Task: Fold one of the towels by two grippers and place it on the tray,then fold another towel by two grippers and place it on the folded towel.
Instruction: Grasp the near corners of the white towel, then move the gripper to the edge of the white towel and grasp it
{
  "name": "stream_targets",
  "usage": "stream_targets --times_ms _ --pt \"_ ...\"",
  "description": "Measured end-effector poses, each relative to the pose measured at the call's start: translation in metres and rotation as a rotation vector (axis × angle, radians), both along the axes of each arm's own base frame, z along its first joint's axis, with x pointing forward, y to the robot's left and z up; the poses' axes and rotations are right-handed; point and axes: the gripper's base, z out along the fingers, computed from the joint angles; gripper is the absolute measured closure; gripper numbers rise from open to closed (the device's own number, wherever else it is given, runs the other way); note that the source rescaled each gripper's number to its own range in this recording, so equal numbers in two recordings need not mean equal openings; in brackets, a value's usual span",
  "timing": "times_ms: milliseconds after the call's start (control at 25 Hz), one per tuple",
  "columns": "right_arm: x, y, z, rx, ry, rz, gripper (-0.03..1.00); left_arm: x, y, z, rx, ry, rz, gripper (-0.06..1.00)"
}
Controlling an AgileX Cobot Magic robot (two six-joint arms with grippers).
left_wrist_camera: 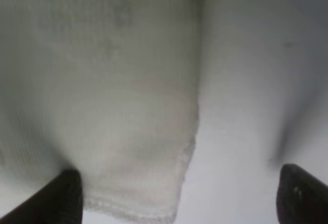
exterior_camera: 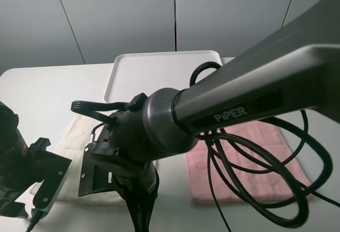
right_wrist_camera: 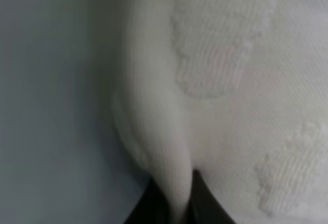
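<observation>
A white towel [exterior_camera: 74, 136] lies flat on the table at the left, in front of the white tray [exterior_camera: 159, 67]. A pink towel [exterior_camera: 265, 136] lies flat at the right. My right gripper [right_wrist_camera: 177, 203] reaches across the middle and is shut on a pinched-up edge of the white towel [right_wrist_camera: 246, 80]; in the high view it [exterior_camera: 141, 216] points down at the towel's near right corner. My left gripper [left_wrist_camera: 179, 198] is open, with its fingers wide apart over the near left corner of the white towel [left_wrist_camera: 128, 106]. It sits low at the left of the high view [exterior_camera: 40, 200].
The right arm [exterior_camera: 239, 104] and its black cables [exterior_camera: 255, 189] cross the foreground and hide part of both towels. The tray holds nothing. The table's near edge is close behind both grippers.
</observation>
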Motion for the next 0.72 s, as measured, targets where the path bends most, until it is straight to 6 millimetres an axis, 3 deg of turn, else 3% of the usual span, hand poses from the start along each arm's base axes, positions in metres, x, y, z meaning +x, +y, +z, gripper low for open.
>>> stream_targets --times_ms 120,200,280,480,560,720 --pt "0.0 0.0 0.0 -0.001 0.0 -0.002 0.97 0.002 -0.001 0.0 -0.013 -0.024 -0.005 -0.03" --pt "0.0 0.0 0.0 -0.002 0.001 -0.002 0.97 0.003 -0.002 -0.001 -0.02 -0.039 -0.012 0.04" --pt "0.0 0.0 0.0 -0.002 0.001 -0.002 0.97 0.006 -0.003 -0.001 -0.032 -0.064 -0.025 0.2" --pt "0.0 0.0 0.0 -0.001 0.005 -0.011 0.97 0.011 -0.005 -0.002 -0.055 -0.109 -0.052 0.75" --pt "-0.001 0.0 0.0 0.0 0.006 -0.031 0.97 0.012 -0.006 -0.002 -0.056 -0.119 -0.062 0.9" --pt "-0.001 0.0 0.0 0.005 0.005 -0.081 0.97 0.012 -0.006 -0.001 -0.059 -0.12 -0.058 0.93"
